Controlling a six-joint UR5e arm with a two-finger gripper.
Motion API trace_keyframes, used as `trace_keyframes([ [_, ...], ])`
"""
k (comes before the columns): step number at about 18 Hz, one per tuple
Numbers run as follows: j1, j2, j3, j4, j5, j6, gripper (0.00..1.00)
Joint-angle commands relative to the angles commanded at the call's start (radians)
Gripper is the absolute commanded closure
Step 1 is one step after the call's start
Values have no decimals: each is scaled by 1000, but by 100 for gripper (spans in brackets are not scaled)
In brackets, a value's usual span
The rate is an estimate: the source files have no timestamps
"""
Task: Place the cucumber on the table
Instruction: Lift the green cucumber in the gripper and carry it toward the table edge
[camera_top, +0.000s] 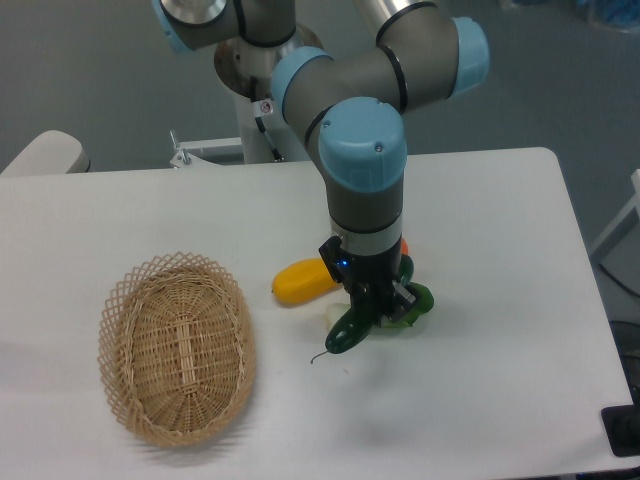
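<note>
Between the fingers of the gripper (362, 315), well above the table (500, 400), the cucumber (345, 337) hangs pinched, clear of the surface; carrying step, next needs the arm to move on with fingers kept closed.

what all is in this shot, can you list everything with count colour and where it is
wicker basket: 1, tan, lower left of the table, looks empty
yellow fruit: 1, yellow, on the table right of the basket
cucumber: 1, dark green, at the gripper, thin stem reaching toward the tabletop
leafy vegetable: 1, lighter green with a pale base, on the table behind the gripper, partly hidden
orange item: 1, orange, just a sliver behind the wrist, cannot tell what it is
table: 1, white, fills most of the view
arm: 1, grey with light blue caps, reaching down at centre
gripper: 1, black, jaws closed on the cucumber
</note>
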Motion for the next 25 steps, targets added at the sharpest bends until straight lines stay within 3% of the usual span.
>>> trace_keyframes([
  [3,-2,-2,-2,0,2,2,67],
  [8,-2,-55,24,23,3,9,67],
  [12,-3,-106,83,38,5,18,68],
  [21,-9,-189,95,195,3,40,68],
  [25,-9,-212,92,229,5,43,68],
])
